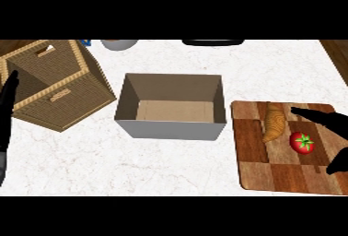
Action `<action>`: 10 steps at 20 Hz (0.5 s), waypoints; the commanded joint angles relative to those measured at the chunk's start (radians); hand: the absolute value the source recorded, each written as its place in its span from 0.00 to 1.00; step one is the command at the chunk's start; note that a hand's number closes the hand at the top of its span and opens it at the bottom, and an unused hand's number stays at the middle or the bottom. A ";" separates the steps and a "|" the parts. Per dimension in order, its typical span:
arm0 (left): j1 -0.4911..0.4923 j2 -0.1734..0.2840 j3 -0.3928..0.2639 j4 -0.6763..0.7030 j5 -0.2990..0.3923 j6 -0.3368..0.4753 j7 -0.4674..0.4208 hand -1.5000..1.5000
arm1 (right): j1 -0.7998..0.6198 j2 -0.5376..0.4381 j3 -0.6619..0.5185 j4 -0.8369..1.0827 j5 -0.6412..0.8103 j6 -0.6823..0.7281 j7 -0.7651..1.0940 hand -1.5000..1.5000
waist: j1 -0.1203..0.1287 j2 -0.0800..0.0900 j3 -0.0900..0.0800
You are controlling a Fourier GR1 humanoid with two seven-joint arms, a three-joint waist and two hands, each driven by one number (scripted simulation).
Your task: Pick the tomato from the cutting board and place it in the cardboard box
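The tomato (302, 142) lies on the cutting board (285, 177), in the board's right half, about midway between its far and near edges, with its green stalk facing up. Just to its left a croissant (275, 122) lies lengthwise, running toward the board's far edge. The right hand (334, 126) hangs over the board's right side with fingers and thumb spread apart — one finger stretches out above the far edge of the tomato and the thumb shows near the board's right edge, neither one closed on anything. The cardboard box (171, 109) stands open-topped in the middle of the bench (170, 170), just left of the board, nothing inside it. A wicker basket (58, 87) sits toward the bench's far-left corner. The left hand (8, 99) shows at the left edge, fingers straight and pointing up — at rest. No label or writing can be read on any of these things.
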 commanded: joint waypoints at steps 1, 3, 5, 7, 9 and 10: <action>0.034 -0.061 -0.036 0.080 0.007 -0.022 0.034 0.50 | -0.004 0.029 -0.002 0.000 0.004 -0.005 -0.037 0.00 | -0.008 0.018 -0.022; 0.071 -0.057 -0.032 0.072 0.002 -0.028 0.019 0.50 | -0.009 0.015 0.002 -0.033 0.001 0.032 -0.041 0.00 | -0.006 0.016 -0.023; 0.069 -0.069 -0.021 0.099 0.003 -0.025 -0.010 0.50 | -0.006 0.019 -0.003 -0.087 -0.012 0.046 -0.023 0.00 | -0.018 0.015 -0.024; 0.083 -0.053 -0.018 0.044 -0.003 -0.031 0.030 0.50 | 0.027 0.013 -0.005 -0.077 -0.005 0.033 -0.045 0.00 | -0.010 0.014 -0.022; 0.113 -0.082 -0.018 0.074 -0.016 -0.009 -0.024 0.50 | 0.025 0.042 0.012 -0.106 0.009 0.035 0.012 0.00 | -0.012 0.015 -0.024; 0.048 -0.065 -0.004 0.111 -0.009 -0.027 0.015 0.50 | 0.029 0.011 0.012 -0.113 0.019 0.042 -0.003 0.00 | -0.027 0.017 -0.024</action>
